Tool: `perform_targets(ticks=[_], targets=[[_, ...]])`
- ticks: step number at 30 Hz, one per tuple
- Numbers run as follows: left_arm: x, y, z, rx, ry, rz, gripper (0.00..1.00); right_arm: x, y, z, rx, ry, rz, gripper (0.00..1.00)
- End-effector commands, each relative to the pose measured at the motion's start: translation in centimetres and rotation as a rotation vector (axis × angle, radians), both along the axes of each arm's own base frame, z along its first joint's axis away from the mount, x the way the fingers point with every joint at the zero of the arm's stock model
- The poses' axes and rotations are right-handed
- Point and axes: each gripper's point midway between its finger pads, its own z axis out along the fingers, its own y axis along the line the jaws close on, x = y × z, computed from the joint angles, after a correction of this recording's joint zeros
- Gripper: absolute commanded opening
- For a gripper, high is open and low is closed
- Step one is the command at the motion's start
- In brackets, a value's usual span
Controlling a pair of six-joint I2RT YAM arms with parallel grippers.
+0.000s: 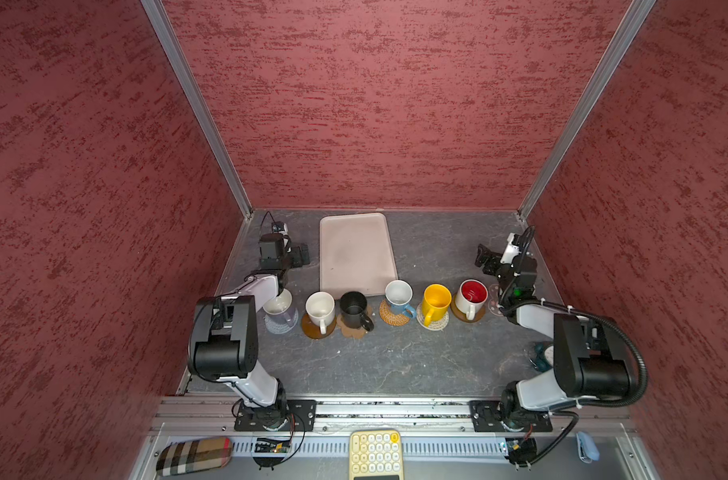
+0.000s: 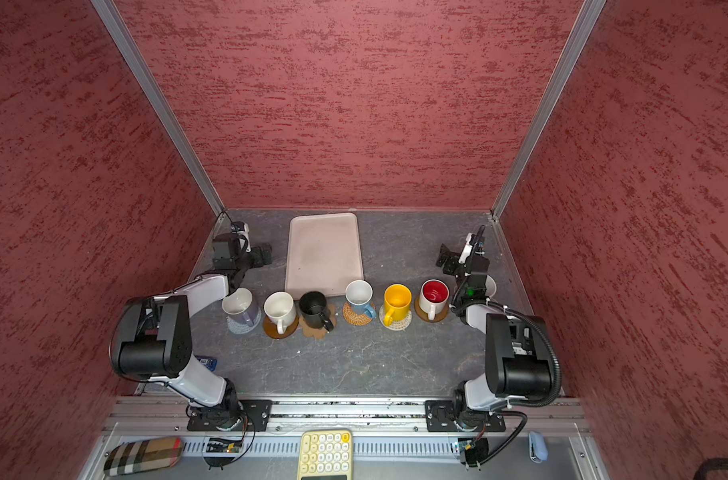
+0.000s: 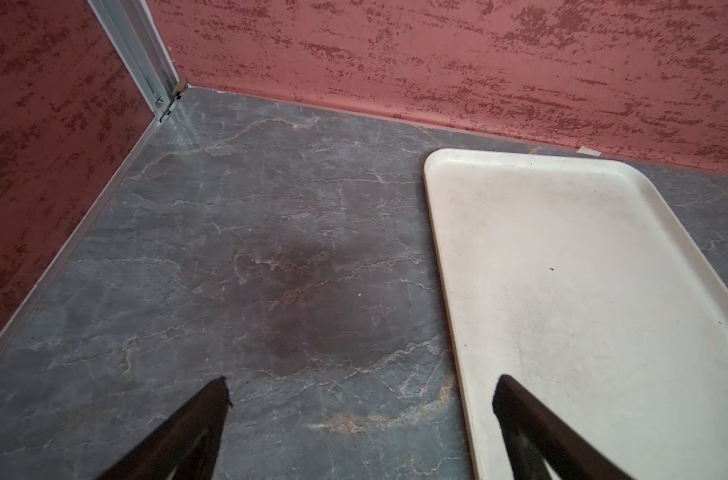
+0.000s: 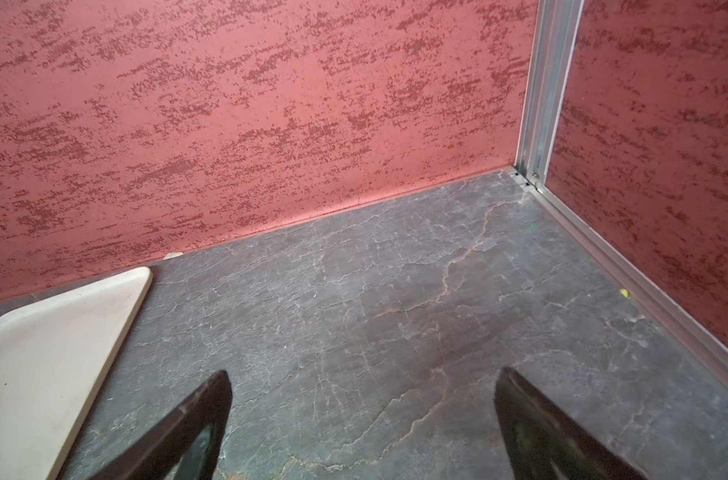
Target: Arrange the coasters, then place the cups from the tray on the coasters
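Observation:
The cream tray (image 1: 356, 253) (image 3: 561, 270) (image 4: 42, 353) lies bare at the back. In front of it stands a row of cups on coasters: a pale cup (image 1: 278, 307) on a grey woven round, a white cup (image 1: 319, 308) on an amber disc, a black cup (image 1: 354, 309) on the brown paw, a light blue cup (image 1: 398, 296) on tan rattan, a yellow cup (image 1: 435, 301) on a whitish round, and a red-inside cup (image 1: 472, 294) on an amber disc. The pink flower coaster (image 1: 494, 300) peeks out beside my right arm, and a white cup's rim (image 2: 491, 286) shows behind it. My left gripper (image 1: 302, 255) (image 3: 364, 384) and right gripper (image 1: 483, 255) (image 4: 364, 374) hover open and empty on either side of the tray.
Red textured walls close in the back and both sides. A teal object (image 1: 541, 357) lies by my right arm's elbow. On the front ledge sit a yellow keypad (image 1: 374, 453), a plaid case (image 1: 193, 455) and a small blue item (image 1: 584, 446).

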Motion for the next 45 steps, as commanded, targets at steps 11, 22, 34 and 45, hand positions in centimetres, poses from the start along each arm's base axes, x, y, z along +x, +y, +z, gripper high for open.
perform_targets(ticks=[11, 22, 34, 45], targets=[[-2.3, -0.7, 0.6, -0.012, -0.005, -0.027, 1.00, -1.2, -0.8, 1.5, -0.039, 0.009, -0.039, 0.99], [-4.0, -0.6, -1.2, 0.015, -0.097, -0.007, 1.00, -2.5, -0.8, 1.5, -0.074, 0.005, -0.040, 0.99], [-4.1, 0.1, -1.4, 0.010, -0.127, 0.029, 1.00, -3.6, -0.9, -1.4, -0.122, 0.004, -0.040, 0.99], [-6.0, 0.2, -0.7, 0.049, -0.252, 0.077, 1.00, -5.3, -0.3, -1.8, -0.156, -0.104, -0.017, 0.99]])
